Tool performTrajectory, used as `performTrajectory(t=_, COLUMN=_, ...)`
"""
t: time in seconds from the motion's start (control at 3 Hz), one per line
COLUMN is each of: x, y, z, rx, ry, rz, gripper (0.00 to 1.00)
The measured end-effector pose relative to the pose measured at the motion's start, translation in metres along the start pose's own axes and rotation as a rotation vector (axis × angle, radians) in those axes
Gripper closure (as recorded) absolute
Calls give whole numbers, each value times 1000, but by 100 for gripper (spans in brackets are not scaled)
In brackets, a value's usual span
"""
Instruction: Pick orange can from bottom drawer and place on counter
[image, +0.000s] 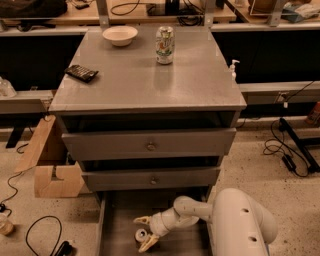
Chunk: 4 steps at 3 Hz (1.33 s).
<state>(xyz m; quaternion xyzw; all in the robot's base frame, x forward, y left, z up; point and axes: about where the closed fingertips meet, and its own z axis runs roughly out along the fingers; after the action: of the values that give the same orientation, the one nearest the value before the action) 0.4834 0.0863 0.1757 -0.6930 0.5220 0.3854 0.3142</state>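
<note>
So, the two-finger pincer (144, 231) is seen way down low, inside the wide grey metal bottom drawer (117, 212), which is pulled out at floor level. Its yellowish fingers (141, 219) are spread apart, and the small orange-gold drink can (141, 235) with the silver top is parked on the drawer floor right between them. Whether it's actually being touched can't be told. The white robot arm (240, 220) is bent in from the right. Up on the flat square grey metal tabletop (145, 85), a white bowl (120, 35), a white-and-green patterned can (164, 45) and a flat black gadget (81, 73) are spotted, well apart from each other. Two grey knobbed drawers (150, 144) are stacked between the tabletop and the bottom drawer.
</note>
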Motion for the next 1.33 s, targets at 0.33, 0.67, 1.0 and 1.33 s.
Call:
performTrajectory(t=0.33, x=2, y=12, z=11, rx=-22, ry=-21, rz=-3, gripper=49)
performTrajectory(t=0.67, x=-14, y=28, z=17, rx=-30, ry=-83, rz=13, gripper=72)
performTrajectory(t=1.0, x=-57, y=36, z=-1, rx=-28, ry=-178, rz=38, gripper=96)
performTrajectory(t=1.33, x=-126, y=41, z=-62, rx=-9, ry=-288, rz=85, gripper=100)
